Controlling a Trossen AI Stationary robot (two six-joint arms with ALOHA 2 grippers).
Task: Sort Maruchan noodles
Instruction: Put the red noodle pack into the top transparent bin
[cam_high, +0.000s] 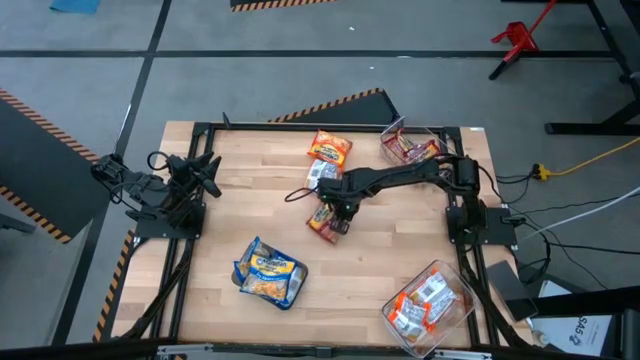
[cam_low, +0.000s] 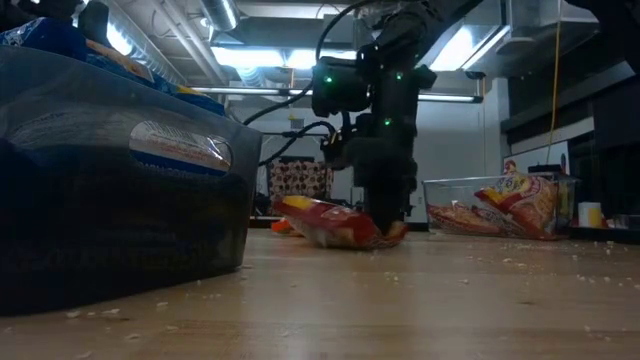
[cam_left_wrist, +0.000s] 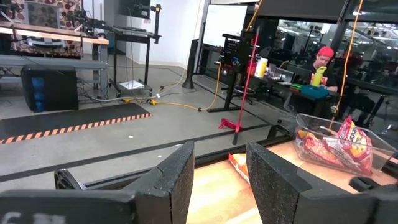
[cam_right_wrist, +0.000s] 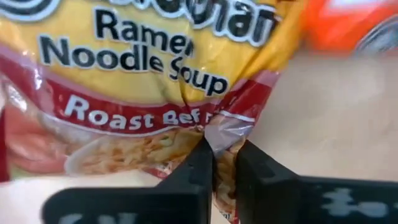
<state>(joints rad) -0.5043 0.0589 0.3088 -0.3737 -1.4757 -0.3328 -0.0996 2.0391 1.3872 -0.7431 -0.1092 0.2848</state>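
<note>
A dark red and yellow Maruchan noodles packet (cam_high: 322, 226) lies flat on the wooden table near its middle. My right gripper (cam_high: 338, 212) stands over it, pointing down, shut on its wrapper (cam_right_wrist: 155, 93). In the low view the gripper (cam_low: 385, 222) meets the packet (cam_low: 330, 225) at table height. An orange packet (cam_high: 330, 148) and a silver-white one (cam_high: 322, 172) lie on the table farther back. My left gripper (cam_left_wrist: 221, 180) waits open at the table's left side (cam_high: 195, 175), holding nothing. My right gripper pinches the wrapper's edge (cam_right_wrist: 225, 132) below the "Roast Beef" print between its two fingertips (cam_right_wrist: 194, 167). The fingers come from above, pointing steeply down. The foil puckers where they meet. The packet lies on the table.
A clear bin (cam_high: 412, 143) with dark red packets stands at the far right, another (cam_high: 430, 300) with orange and white packets at the near right. A third bin (cam_high: 268, 272) with blue-yellow packets sits near the front edge, left of centre. A person sits in the room beyond.
</note>
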